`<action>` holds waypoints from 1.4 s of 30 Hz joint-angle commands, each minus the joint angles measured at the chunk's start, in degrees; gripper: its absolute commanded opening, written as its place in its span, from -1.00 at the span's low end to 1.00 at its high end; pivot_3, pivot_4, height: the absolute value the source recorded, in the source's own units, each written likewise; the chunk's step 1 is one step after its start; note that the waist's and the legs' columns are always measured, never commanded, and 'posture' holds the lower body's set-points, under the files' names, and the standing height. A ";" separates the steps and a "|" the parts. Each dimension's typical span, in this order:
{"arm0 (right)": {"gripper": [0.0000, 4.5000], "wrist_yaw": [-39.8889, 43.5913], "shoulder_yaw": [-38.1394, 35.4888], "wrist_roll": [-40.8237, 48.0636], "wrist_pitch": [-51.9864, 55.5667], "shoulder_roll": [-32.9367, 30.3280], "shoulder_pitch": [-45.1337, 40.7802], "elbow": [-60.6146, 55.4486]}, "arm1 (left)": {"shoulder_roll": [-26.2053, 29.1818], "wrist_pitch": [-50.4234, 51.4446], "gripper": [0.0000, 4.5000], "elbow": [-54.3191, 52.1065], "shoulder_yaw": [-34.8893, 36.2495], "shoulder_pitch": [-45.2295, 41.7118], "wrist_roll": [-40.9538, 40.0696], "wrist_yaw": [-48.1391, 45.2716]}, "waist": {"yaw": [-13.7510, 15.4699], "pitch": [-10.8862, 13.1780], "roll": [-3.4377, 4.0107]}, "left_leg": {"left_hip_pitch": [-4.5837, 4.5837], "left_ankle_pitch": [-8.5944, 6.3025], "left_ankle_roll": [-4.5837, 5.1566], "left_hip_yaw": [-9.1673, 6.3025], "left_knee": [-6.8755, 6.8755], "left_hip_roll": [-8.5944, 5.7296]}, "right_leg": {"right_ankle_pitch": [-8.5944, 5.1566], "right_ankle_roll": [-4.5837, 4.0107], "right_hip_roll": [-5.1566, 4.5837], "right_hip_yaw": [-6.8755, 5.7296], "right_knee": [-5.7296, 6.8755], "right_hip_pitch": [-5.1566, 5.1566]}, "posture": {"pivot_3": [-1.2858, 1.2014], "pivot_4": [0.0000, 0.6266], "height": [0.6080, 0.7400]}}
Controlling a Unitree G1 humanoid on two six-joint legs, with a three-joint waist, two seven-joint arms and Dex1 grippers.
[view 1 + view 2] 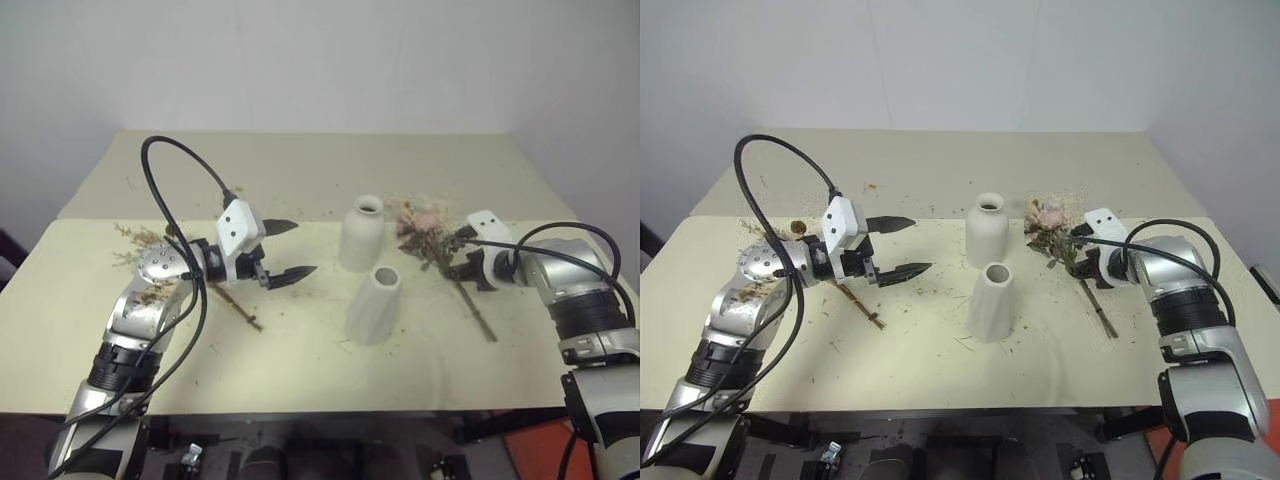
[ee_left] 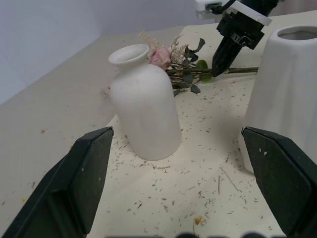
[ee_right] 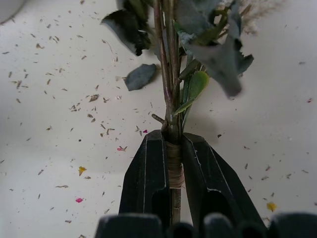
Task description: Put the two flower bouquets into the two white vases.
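Two matte white ceramic vases stand upright near the middle of the cream table (image 1: 300,180), close together but apart: one bottle-shaped vase (image 1: 361,234) with a rounded shoulder and flared narrow mouth, and one tapered neckless vase (image 1: 374,305), a smooth cone-like cylinder nearer the robot. Two bouquets lie flat on the tabletop, one on each side of the vases. The rose bouquet (image 1: 430,232), with a pale pink bloom, cream sprigs and dark green leaves on thin woody stems, lies to the right of the vases. The right gripper (image 3: 172,171) is clenched on its stems at a wrapped binding, leaves fanning just past the fingertips. The dried-grass bouquet (image 1: 150,250), tan and wispy, lies at left, largely hidden under the left arm, its stem end (image 1: 243,315) protruding. The left gripper (image 1: 290,250) hovers with its jaws spread wide, empty, pointing towards the vases. Fine plant debris speckles the table.
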 commanded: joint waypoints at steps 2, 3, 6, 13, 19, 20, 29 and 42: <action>-0.89 -3.09 -3.07 -1.72 -2.89 0.36 -2.65 2.10 | 0.54 -0.21 1.00 -2.88 0.99 0.76 0.66 1.34 | 0.01 0.00 0.00 | 0.00 0.00 0.00 0.00 0.00 0.00 | 0.00 0.00 0.00 0.00 0.00 0.00 | 0.03 -0.52 1.00; -0.89 -4.25 -3.87 -1.91 -3.57 0.53 -2.93 2.24 | 0.58 -0.21 1.00 -3.00 0.97 0.96 0.71 1.47 | 0.01 0.00 0.00 | 0.00 0.00 0.00 0.00 0.00 0.00 | 0.00 0.00 0.00 0.00 0.00 0.00 | 0.03 -0.52 1.00; -0.89 -10.29 -7.02 -3.22 -7.36 1.25 -3.80 1.19 | 0.94 -0.09 1.00 -3.46 1.52 1.43 0.44 1.27 | -0.01 0.01 0.01 | 0.01 0.00 0.00 0.01 -0.01 0.00 | 0.00 0.00 0.00 0.00 0.01 0.00 | 0.03 -0.52 1.00; -0.89 -23.68 -17.58 -2.94 -32.05 6.64 -7.45 -1.27 | 1.66 -1.11 1.00 -0.85 2.51 0.75 0.92 1.34 | -0.34 0.02 0.04 | -0.01 0.00 0.00 0.01 -0.05 0.01 | 0.00 0.00 0.02 0.02 0.03 -0.08 | 0.03 -0.52 1.00; -0.89 -12.05 -28.67 12.25 -45.65 14.69 -12.34 2.10 | 1.58 -1.53 1.00 0.24 3.07 0.14 0.86 1.30 | -0.95 0.03 0.05 | -0.02 0.00 0.00 -0.01 -0.07 0.04 | 0.01 0.01 0.03 0.02 0.05 -0.09 | 0.03 -0.52 1.00; -0.89 -8.87 -30.16 14.89 -47.65 16.06 -13.30 3.45 | 1.80 -1.41 1.00 -0.07 3.38 0.38 0.76 1.38 | -0.94 0.03 0.05 | -0.02 0.00 0.00 -0.01 -0.08 0.04 | 0.01 0.01 0.03 0.01 0.05 -0.08 | 0.03 -0.52 1.00; -0.89 7.43 -31.88 22.31 -53.98 21.93 -16.93 12.20 | 2.13 0.78 1.00 -4.05 8.92 3.02 -3.07 3.07 | -1.37 0.06 0.10 | -0.01 0.00 0.00 -0.01 -0.07 0.08 | 0.04 0.01 0.00 -0.03 0.05 -0.05 | 0.03 -0.52 1.00; -0.89 10.07 -31.42 20.35 -61.04 27.00 -20.26 21.81 | 3.70 4.84 1.00 -9.39 11.54 6.21 -5.11 4.97 | -1.57 0.08 0.13 | 0.02 0.01 -0.02 0.00 -0.10 0.08 | 0.05 -0.01 0.01 -0.04 0.10 -0.07 | 0.03 -0.52 1.00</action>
